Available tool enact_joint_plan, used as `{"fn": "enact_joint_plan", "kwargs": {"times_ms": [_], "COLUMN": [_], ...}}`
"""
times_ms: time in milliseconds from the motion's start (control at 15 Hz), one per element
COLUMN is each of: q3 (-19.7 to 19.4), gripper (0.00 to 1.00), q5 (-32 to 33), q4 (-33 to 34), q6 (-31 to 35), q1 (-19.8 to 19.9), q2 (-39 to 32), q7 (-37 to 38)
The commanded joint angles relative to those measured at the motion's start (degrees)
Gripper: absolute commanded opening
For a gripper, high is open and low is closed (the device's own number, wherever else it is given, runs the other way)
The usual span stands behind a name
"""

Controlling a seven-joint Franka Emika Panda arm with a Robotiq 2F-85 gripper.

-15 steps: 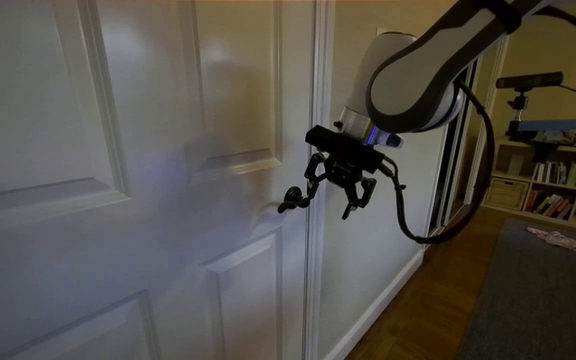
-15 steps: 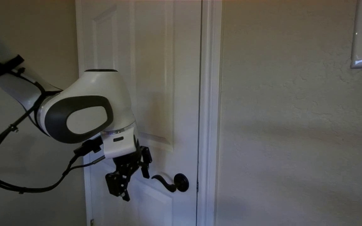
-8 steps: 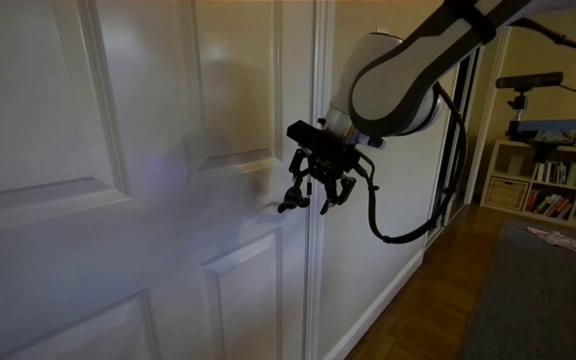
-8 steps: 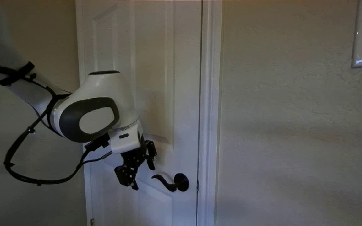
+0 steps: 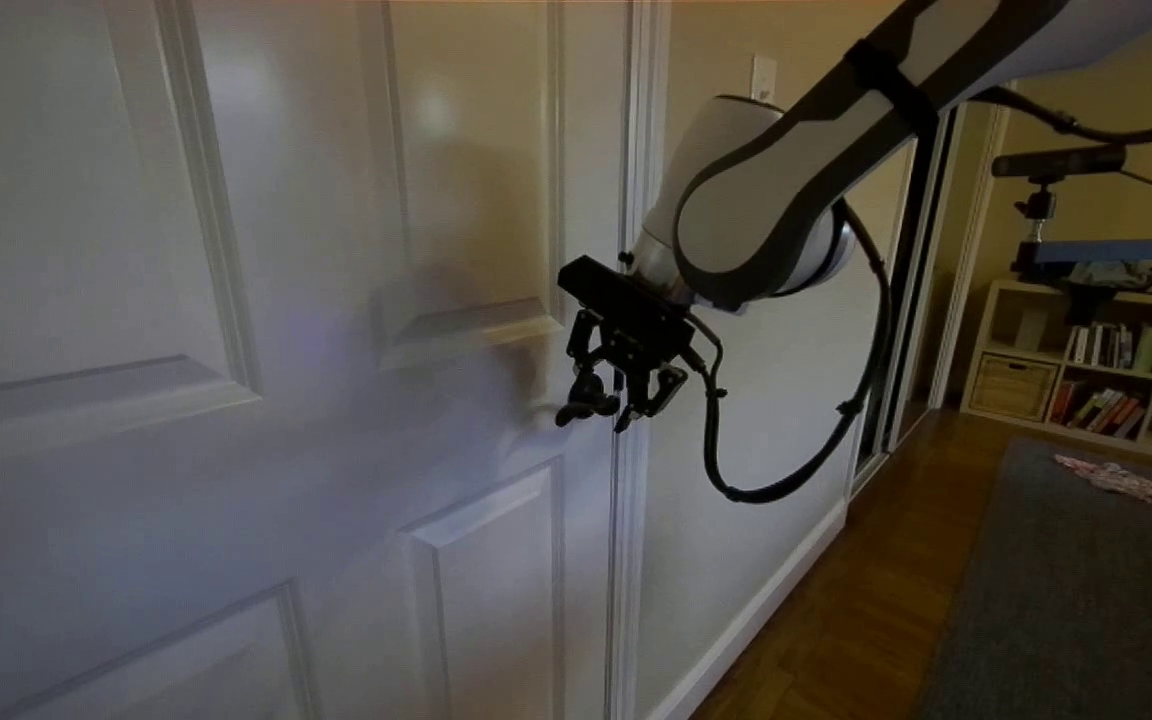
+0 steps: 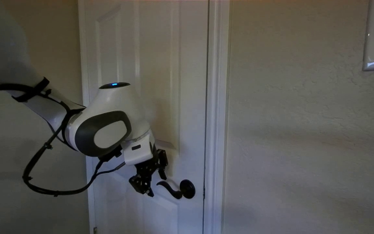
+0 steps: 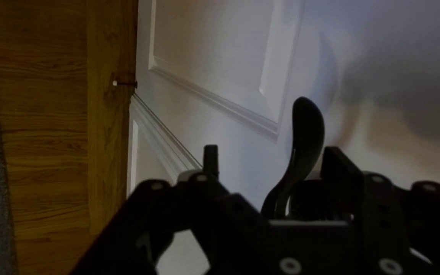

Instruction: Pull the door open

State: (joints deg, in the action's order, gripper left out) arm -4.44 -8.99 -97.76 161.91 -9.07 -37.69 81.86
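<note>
Gripper (image 7: 271, 159) hangs near handle (image 6: 178, 194) — before the door (image 5: 326, 440).

Tool (image 7: 270, 157): tilted, pointing downward.
Fingers (image 7: 210, 158): spread apart, a gap between them.
Wrist (image 6: 139, 154): just above the tool.
Arm (image 5: 836, 150): bent, slanting up and away from the tool.

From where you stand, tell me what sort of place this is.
Probably a room in someone's home, though I can't tell which room. What shows it: the panelled white door, the low shelf unit holding books, and the dark rug on the wood floor.
</note>
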Motion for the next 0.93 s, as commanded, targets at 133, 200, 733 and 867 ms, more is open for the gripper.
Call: {"fn": "enact_joint_plan", "kwargs": {"times_ms": [133, 200, 733, 867], "q3": [-1.3, -1.0, 1.0, 1.3], "gripper": [0.53, 0.51, 0.56, 0.32], "q5": [-2.0, -2.3, -5.8, -6.2], "q4": [2.1, 2.1, 1.8, 2.7], "q6": [7.7, 8.6, 10.9, 10.8], "q1": [-1.3, -1.2, 0.1, 0.2], "q2": [-2.7, -2.8, -4.5, -5.5], "q7": [0.9, 0.6, -0.6, -1.0]}}
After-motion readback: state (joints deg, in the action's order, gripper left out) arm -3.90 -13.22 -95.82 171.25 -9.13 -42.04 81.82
